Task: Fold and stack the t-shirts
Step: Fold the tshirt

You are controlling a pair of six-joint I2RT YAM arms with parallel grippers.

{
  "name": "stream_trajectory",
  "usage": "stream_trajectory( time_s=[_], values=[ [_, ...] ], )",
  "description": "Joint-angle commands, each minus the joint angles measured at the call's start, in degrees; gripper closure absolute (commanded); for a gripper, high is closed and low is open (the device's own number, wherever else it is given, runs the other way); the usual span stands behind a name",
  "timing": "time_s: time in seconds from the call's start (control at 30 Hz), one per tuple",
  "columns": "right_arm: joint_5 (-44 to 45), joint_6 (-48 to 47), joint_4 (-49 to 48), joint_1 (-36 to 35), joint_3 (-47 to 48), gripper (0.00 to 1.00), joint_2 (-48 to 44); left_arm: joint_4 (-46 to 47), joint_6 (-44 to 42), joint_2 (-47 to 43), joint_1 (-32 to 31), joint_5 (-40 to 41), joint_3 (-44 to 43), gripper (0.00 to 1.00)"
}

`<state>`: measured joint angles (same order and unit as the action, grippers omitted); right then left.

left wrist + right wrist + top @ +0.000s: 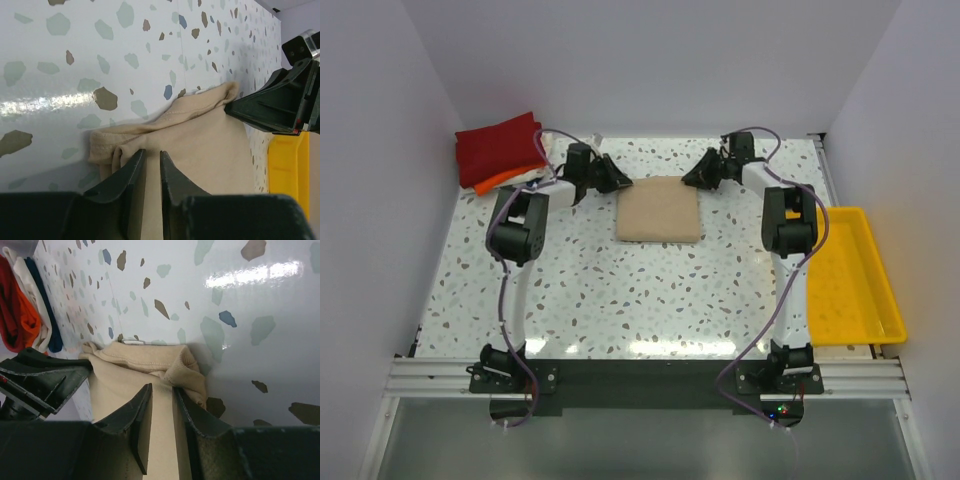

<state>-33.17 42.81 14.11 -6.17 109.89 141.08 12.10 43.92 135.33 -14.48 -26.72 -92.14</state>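
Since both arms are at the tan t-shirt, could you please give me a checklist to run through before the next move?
1. Left gripper at the far left corner of the tan t-shirt: ok.
2. Right gripper at its far right corner: ok.
3. Cloth pinched in either gripper: cannot tell; jaws stand nearly closed over it.
4. T-shirt folded flat: ok.
5. Stack of folded shirts apart from it: ok.

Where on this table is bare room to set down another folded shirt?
Free: near half of the table between left arm and right arm, before the tan shirt. Crowded: the far edge, where left gripper and right gripper flank it.
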Motion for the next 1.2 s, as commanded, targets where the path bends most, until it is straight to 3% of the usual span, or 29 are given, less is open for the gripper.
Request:
stream_trajectory(
  time_s=[0.0,0.13,0.27,0.43,0.53,0.63,0.77,0.9,1.17],
  values=[
    [-2.3,2.3,-0.7,1.0,2.0,0.72,1.7,2.6,-0.4,-0.4,1.5,-0.3,-3.2,0.78],
    [-1.9,1.3,0.7,1.1,3.8,0.7,0.0,3.4,-0.3,-3.2,2.4,-3.9,-4.5,0.64],
    [0.4,-1.0,4.9,1.3,7.0,0.67,-2.2,4.9,0.8,-7.6,2.5,-6.5,-2.5,0.59],
    [0.3,-0.6,3.9,1.1,3.2,0.62,-8.4,10.6,4.6,-16.0,2.5,-8.0,9.7,0.57],
    [-0.3,-0.2,2.4,-0.1,-4.7,0.61,-15.3,14.6,7.3,-20.3,2.5,-6.5,16.8,0.57],
    [-5.0,4.2,-8.0,-2.4,-16.9,0.61,-22.0,16.6,9.0,-22.3,2.6,-6.5,20.0,0.57],
    [-6.8,4.7,-13.8,-7.0,-26.4,0.6,-27.2,15.2,10.2,-22.0,2.5,-7.9,19.7,0.57],
    [-9.2,8.2,-23.4,-10.9,-36.6,0.6,-28.6,13.3,9.2,-22.5,2.6,-8.0,19.4,0.56],
    [-8.9,6.6,-28.4,-12.1,-46.2,0.61,-24.3,-0.1,2.8,-21.1,3.2,-6.8,16.3,0.47]
  ],
)
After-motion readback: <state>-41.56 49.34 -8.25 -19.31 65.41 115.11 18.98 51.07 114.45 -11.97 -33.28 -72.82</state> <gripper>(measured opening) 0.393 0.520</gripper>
